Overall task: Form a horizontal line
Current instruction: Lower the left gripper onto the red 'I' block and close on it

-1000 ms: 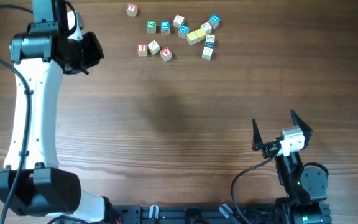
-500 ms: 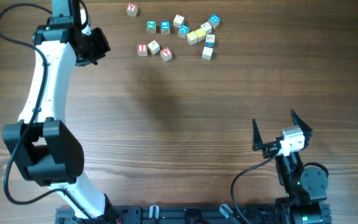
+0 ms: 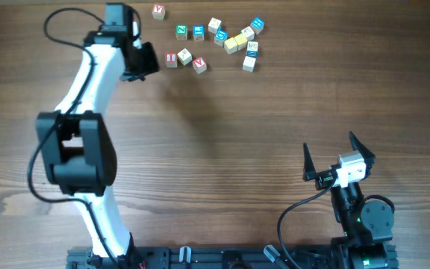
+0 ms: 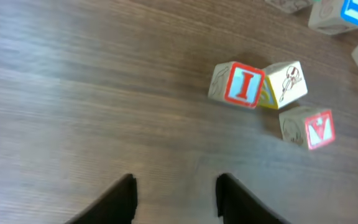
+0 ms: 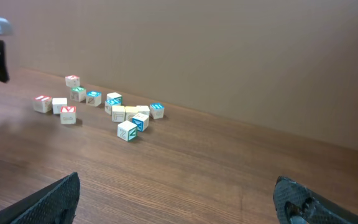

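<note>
Lying ahead of left end effector (image 4: 176,183): red-lettered cube (image 4: 244,85).

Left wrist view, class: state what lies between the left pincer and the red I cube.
Bare wooden table only: the left wrist view shows nothing between the left pincer and the red I cube.

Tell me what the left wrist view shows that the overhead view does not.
Only the left wrist view: the sketch on the pale cube, clear enough to see, and the empty gap between the left gripper's fingers. Only the overhead view: the right gripper, open, and the lone Y cube. Both: the I cube, the pale cube and the V cube, close together.
</note>
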Tool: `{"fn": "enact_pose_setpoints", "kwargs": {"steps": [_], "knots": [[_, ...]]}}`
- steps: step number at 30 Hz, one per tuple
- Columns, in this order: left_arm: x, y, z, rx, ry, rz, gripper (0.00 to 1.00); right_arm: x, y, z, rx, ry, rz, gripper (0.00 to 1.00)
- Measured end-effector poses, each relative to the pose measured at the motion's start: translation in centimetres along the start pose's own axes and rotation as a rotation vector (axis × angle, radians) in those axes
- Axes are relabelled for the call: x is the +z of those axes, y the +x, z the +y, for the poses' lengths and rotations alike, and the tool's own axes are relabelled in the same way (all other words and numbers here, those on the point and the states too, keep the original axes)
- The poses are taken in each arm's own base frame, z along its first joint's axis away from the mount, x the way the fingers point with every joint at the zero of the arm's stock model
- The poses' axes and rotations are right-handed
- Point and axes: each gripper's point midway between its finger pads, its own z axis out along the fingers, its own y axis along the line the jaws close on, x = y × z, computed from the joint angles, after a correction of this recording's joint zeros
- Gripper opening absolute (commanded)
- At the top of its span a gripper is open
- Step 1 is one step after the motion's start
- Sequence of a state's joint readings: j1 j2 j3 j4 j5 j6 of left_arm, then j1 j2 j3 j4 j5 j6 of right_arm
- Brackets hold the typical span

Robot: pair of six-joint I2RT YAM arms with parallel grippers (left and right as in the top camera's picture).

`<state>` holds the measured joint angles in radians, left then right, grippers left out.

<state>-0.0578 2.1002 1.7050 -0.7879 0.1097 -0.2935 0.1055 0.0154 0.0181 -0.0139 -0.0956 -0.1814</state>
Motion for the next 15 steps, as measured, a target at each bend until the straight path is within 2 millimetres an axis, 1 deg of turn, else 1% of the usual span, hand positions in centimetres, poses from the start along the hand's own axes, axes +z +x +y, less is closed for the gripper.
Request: {"fn": "enact_pose_setpoints", "kwargs": {"steps": [2,3,4,6,8,11,13,15], "knots": [[1.6,-0.2,-1.2,0.039,-0.021,-0.03,0.55,0.0,0.0,0.0,0.0,0.0,0.0,1.0],[2.1,-0.4,-1.7,0.052,-0.024,-0.049,0.54,0.0,0.0,0.0,0.0,0.0,0.0,1.0],[2.6,-0.7,-2.5,0.067,-0.022,-0.073,0.54,0.0,0.0,0.0,0.0,0.0,0.0,1.0],[3.8,-0.9,-3.3,0.087,-0.028,-0.096,0.54,0.0,0.0,0.0,0.0,0.0,0.0,1.0],[4.5,-1.2,-3.7,0.097,-0.031,-0.119,0.54,0.0,0.0,0.0,0.0,0.0,0.0,1.0],[5.3,-1.4,-3.6,0.098,-0.041,-0.132,0.6,0.0,0.0,0.0,0.0,0.0,0.0,1.0],[6.5,-1.4,-3.4,0.096,-0.044,-0.132,0.6,0.0,0.0,0.0,0.0,0.0,0.0,1.0],[6.7,-1.8,-3.5,0.098,-0.042,-0.152,0.61,0.0,0.0,0.0,0.0,0.0,0.0,1.0]]}}
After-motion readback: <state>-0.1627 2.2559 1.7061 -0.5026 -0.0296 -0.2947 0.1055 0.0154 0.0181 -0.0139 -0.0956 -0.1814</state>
